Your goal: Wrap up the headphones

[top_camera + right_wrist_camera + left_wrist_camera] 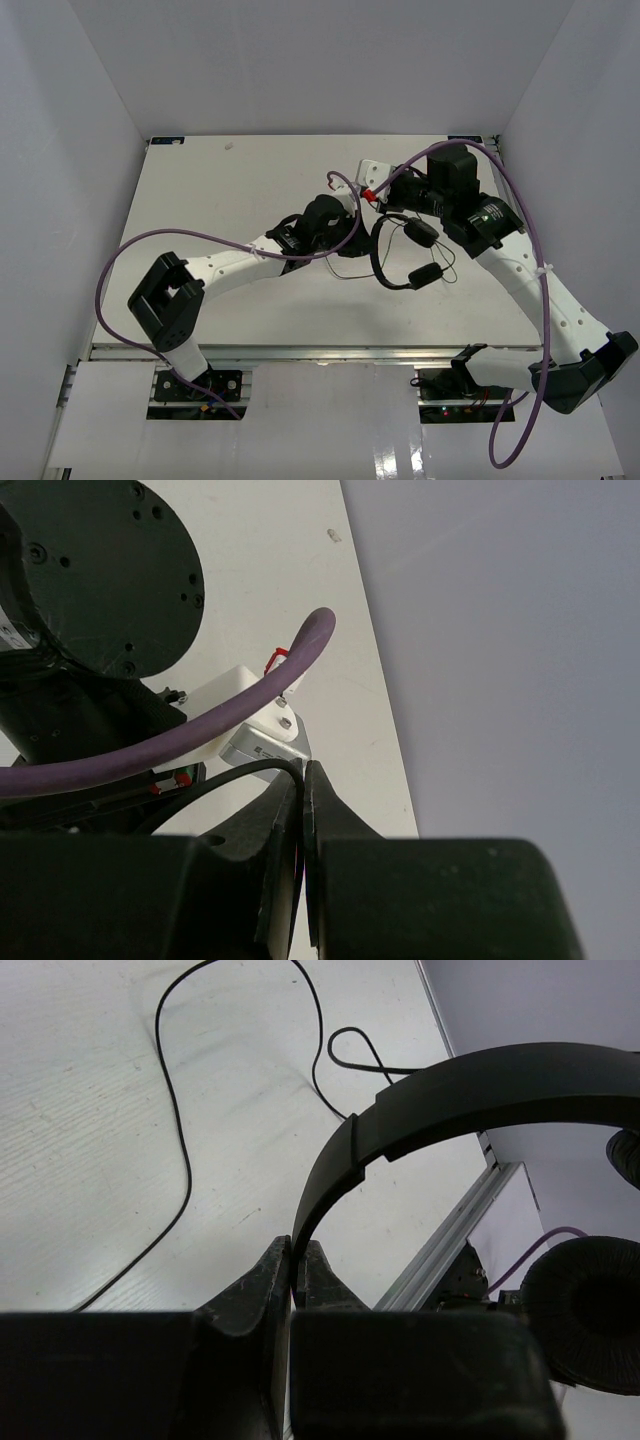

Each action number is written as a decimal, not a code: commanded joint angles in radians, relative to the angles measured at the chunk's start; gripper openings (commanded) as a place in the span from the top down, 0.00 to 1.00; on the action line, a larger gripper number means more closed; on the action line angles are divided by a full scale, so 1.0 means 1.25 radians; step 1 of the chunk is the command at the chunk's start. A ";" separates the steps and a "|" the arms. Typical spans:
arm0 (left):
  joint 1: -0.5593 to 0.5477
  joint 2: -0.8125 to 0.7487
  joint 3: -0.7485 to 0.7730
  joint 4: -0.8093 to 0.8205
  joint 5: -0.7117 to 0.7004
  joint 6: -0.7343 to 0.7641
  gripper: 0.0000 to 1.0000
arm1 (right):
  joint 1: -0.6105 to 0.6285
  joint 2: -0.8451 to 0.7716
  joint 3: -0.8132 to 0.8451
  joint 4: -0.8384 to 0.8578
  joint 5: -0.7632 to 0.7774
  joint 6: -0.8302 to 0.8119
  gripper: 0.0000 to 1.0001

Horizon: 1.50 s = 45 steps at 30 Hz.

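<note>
The black headphones hang in mid-air over the middle of the table, with the thin headband (pixel 378 258) and two round earcups (pixel 425 274) in the top view. My left gripper (pixel 372 218) is shut on the middle of the headband (pixel 440 1095), with the jaws (pixel 293 1256) pinching it edge-on. One padded earcup (pixel 585 1310) hangs at the lower right of the left wrist view. My right gripper (pixel 392 196) sits just beside the left one and is shut (pixel 304 772) on the thin black cord (pixel 215 780). The rest of the cord (pixel 175 1130) lies looped on the table.
The white table (pixel 250 180) is boxed in by white walls on three sides. An aluminium rail (pixel 300 350) runs along its near edge. Thick purple robot cables (pixel 130 250) arch off both arms, and one (pixel 200 730) crosses the right wrist view in front of the left arm's wrist.
</note>
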 commanded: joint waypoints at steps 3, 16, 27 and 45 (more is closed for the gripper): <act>-0.002 -0.006 0.062 0.000 -0.040 -0.035 1.00 | 0.008 -0.019 0.006 0.025 -0.001 0.028 0.92; -0.004 -0.018 0.047 0.012 -0.004 -0.030 1.00 | 0.009 -0.006 -0.004 0.059 0.042 0.038 0.92; -0.037 -0.128 -0.068 0.089 0.040 0.036 1.00 | 0.004 0.014 -0.056 0.120 0.149 0.074 0.92; -0.059 -0.317 -0.191 0.111 0.056 0.063 1.00 | -0.087 0.017 -0.116 0.099 0.070 0.210 0.92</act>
